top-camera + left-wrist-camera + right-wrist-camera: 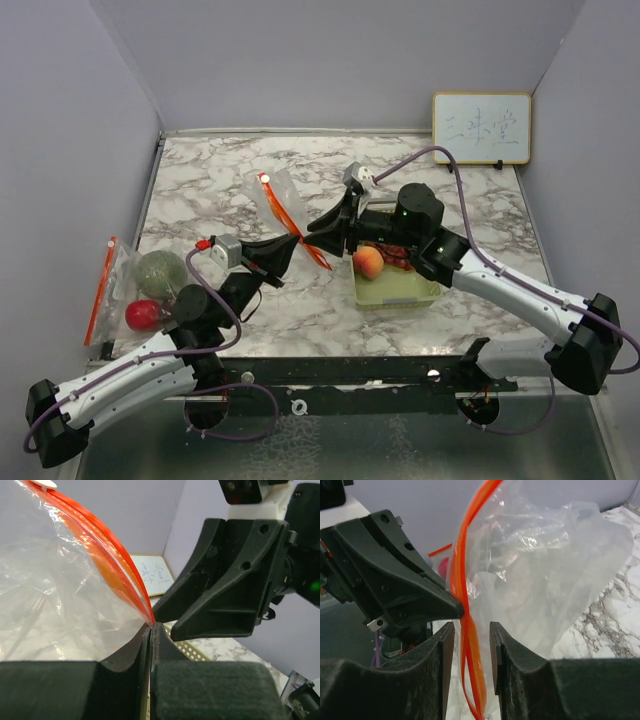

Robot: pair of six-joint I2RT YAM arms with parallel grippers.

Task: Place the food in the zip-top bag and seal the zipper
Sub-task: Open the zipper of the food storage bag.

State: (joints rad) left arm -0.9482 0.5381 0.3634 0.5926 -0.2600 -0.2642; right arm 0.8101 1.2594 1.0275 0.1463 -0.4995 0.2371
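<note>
Bag (pixel 560 580) clear crinkled plastic; table (pixel 200 190) glossy marble.

Plain lavender-grey walls (pixel 340 60) enclose a white, grey-veined marble tabletop (pixel 200 190) under soft, even light, with a small wood-framed whiteboard (pixel 481 127) bearing faint writing propped against the back wall at the far right corner.

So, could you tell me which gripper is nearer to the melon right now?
Left. The left gripper, shut on the bag zipper, lies between the melon and the right gripper, which straddles the same zipper from the far side, jaws open.
</note>
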